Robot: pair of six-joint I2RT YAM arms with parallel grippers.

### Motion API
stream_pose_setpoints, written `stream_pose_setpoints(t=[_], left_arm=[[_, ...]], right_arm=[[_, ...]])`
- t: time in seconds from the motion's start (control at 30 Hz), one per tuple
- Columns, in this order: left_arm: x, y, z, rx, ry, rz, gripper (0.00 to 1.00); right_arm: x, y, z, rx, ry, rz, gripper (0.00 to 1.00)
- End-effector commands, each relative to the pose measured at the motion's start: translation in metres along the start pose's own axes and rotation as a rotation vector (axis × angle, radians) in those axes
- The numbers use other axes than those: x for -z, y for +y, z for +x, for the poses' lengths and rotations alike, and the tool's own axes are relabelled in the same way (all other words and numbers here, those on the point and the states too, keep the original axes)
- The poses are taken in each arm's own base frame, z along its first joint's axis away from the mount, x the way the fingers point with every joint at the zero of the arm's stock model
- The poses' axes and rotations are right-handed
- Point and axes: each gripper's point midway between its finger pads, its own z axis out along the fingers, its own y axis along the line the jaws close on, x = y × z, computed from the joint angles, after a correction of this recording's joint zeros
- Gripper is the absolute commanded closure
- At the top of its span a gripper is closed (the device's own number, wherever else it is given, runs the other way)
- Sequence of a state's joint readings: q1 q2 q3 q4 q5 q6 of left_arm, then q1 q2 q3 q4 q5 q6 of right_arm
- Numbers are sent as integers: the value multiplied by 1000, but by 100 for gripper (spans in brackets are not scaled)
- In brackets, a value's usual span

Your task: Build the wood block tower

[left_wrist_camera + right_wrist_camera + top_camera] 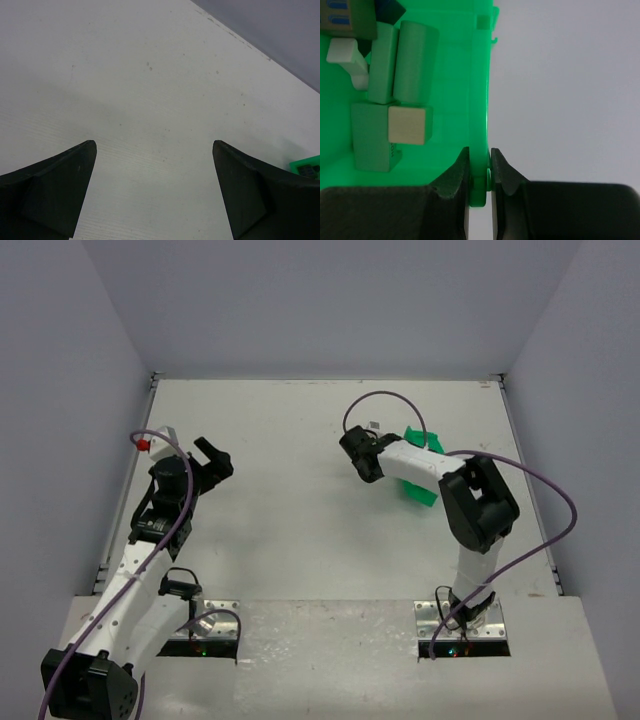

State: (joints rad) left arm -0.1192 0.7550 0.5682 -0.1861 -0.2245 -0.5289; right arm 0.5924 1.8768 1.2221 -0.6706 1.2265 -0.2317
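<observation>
The left arm (130,590) and the right arm (470,530) are made of white shells joined by black housings. Each rises from a metal base plate (215,625) with screws, fixed at the near edge of the bench (300,440). A purple cable (545,510) loops along each arm, and the left one has a small red piece (143,444). The left end effector (153,143) and the right end effector (480,150) have matte black, wedge-shaped fingers (55,190).
</observation>
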Motion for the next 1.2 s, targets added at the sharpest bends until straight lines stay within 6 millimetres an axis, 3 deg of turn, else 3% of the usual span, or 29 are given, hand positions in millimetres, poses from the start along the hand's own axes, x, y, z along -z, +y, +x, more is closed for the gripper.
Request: stream_pose_setpoints(t=[0.0, 0.1, 0.2, 0.4, 0.5, 0.57, 0.63, 0.73, 0.9, 1.17], left_arm=[[5, -9, -15, 18, -43, 28, 0], [6, -10, -16, 18, -44, 29, 0], [7, -9, -16, 16, -45, 28, 0], [9, -9, -18, 19, -52, 25, 0], [8, -7, -17, 18, -48, 18, 0], [8, -7, -17, 19, -48, 15, 0], [8, -8, -17, 19, -47, 20, 0], [8, -8, -17, 18, -44, 20, 0], [8, -4, -17, 17, -49, 4, 0], [3, -6, -11, 17, -28, 10, 0]], right_arm=[[25, -45, 23, 26, 132, 207, 100], [36, -47, 7, 131, 119, 316, 100], [39, -23, -16, 262, 97, 334, 100], [47, -4, -36, 434, 102, 296, 100], [54, 11, -36, 489, 104, 226, 100], [53, 33, -22, 598, 130, 122, 100], [49, 51, -27, 680, 89, 66, 100], [58, 67, -31, 760, 94, 6, 100], [70, 74, -49, 847, 88, 58, 100], [68, 80, -47, 854, 95, 48, 100]])
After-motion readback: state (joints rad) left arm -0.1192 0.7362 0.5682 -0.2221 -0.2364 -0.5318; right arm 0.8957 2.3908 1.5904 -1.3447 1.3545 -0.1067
